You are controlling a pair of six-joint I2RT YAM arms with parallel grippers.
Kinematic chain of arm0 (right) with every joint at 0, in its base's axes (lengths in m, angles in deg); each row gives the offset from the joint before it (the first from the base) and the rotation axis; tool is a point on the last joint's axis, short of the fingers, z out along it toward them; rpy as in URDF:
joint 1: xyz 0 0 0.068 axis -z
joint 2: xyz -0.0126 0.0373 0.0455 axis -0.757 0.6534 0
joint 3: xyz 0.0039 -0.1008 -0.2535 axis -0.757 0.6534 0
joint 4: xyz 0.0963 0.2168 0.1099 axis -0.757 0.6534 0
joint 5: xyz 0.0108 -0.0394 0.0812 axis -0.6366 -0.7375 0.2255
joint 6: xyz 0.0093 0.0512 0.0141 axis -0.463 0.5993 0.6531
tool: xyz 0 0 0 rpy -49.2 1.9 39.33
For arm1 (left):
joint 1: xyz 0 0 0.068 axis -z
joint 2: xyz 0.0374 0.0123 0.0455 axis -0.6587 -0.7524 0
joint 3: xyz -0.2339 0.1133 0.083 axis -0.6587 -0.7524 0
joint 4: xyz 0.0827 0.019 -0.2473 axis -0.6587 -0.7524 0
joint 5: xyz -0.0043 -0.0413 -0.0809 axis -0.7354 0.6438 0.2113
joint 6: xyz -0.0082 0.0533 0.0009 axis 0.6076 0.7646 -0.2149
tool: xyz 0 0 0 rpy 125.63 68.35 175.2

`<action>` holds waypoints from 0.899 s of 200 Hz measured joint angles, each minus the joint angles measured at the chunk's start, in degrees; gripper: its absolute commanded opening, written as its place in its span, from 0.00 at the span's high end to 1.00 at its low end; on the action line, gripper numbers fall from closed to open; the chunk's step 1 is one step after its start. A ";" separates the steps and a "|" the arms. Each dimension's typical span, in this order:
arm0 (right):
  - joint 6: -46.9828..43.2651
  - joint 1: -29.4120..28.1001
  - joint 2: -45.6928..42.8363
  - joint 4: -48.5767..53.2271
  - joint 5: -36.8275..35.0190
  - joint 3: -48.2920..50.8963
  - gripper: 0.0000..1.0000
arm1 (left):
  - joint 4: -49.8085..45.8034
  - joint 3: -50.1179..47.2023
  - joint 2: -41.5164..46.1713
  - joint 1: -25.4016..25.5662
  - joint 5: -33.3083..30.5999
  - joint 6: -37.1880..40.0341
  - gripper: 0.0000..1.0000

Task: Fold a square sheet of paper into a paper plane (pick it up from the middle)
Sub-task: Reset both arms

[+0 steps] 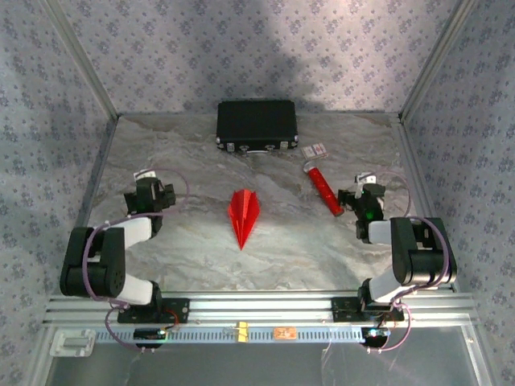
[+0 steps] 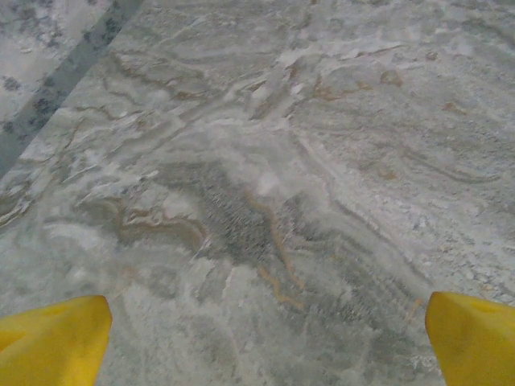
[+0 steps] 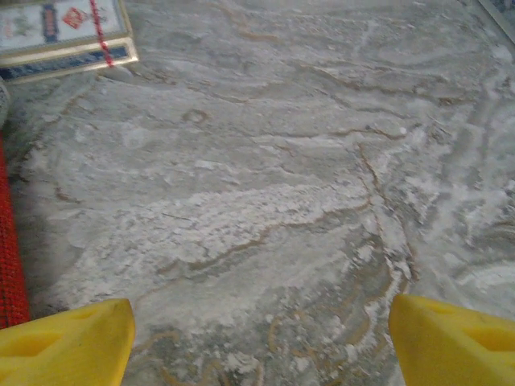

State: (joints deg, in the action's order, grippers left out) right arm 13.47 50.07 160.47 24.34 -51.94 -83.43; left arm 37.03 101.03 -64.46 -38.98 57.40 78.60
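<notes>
The paper plane (image 1: 244, 215) lies on the table (image 1: 185, 249), black case (image 1: 257, 126) behind it; red tube (image 1: 323, 188) and card (image 1: 316, 149) sit near the right gripper (image 3: 261, 318); it and the left gripper (image 2: 265, 322) are released, holding nothing

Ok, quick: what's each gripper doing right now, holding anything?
Left gripper: open, holding nothing.
Right gripper: open, holding nothing.

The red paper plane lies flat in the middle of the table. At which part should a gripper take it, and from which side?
Probably at the middle of the paper plane, on its centre crease, coming straight down from above. It lies flat and thin, so no edge offers itself from the side. Jaws set across its narrow width could pinch the fold.
</notes>
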 measured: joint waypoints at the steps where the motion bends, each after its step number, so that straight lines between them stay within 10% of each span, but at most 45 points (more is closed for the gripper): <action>1: 0.02 0.02 0.00 -0.07 0.02 -0.02 0.01 | 0.20 -0.02 -0.09 -0.04 0.11 0.04 0.00; 58: -0.20 0.02 0.00 -3.52 -0.02 -0.07 0.01 | 16.22 -4.98 -5.27 -2.71 10.10 2.14 0.00; 180: -0.20 0.24 0.00 -3.91 0.02 -0.07 0.01 | 20.57 -4.98 -5.31 -1.46 7.04 2.56 0.00</action>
State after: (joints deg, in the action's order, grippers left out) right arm 13.27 50.31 160.47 20.43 -51.92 -83.50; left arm 57.60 96.04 -69.77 -40.44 64.44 81.15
